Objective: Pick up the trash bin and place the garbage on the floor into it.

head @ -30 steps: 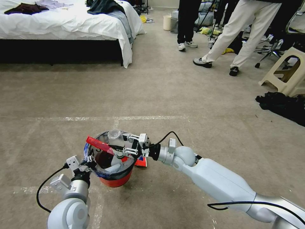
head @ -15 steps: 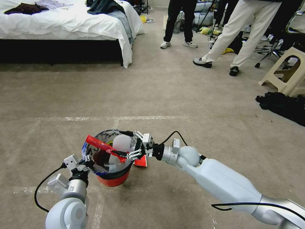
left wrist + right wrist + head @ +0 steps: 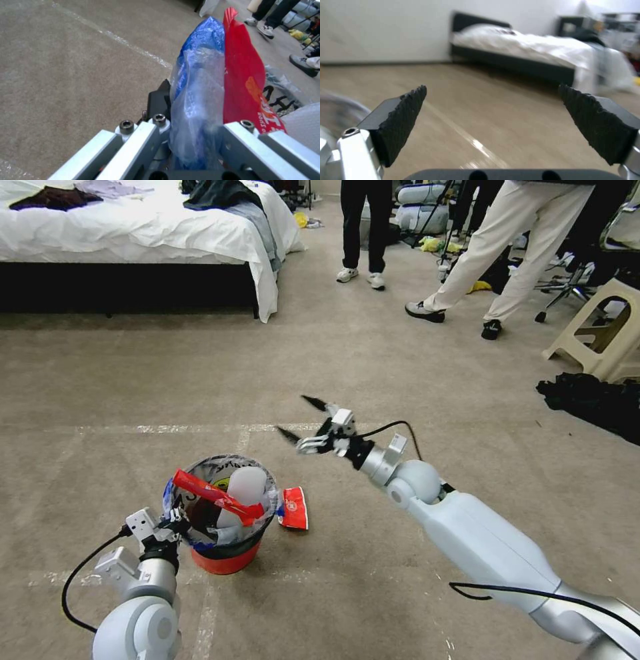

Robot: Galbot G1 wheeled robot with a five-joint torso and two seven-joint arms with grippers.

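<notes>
My right gripper (image 3: 301, 419) hangs with jaws spread wide and empty, arm stretched forward above the carpet (image 3: 413, 367), well up and away from the trash bin (image 3: 223, 537). My left gripper (image 3: 175, 519) is clamped on the bin's bag-lined near rim, forearm low beside it. Inside sit a red wrapper (image 3: 212, 497) and white foam piece (image 3: 245, 488); another red wrapper (image 3: 293, 508) lies just beside the bin. The print is unreadable.

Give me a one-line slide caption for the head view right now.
Left gripper grips the trash bin rim; open right gripper hovers empty above the floor; red wrapper lies beside the bin.
</notes>
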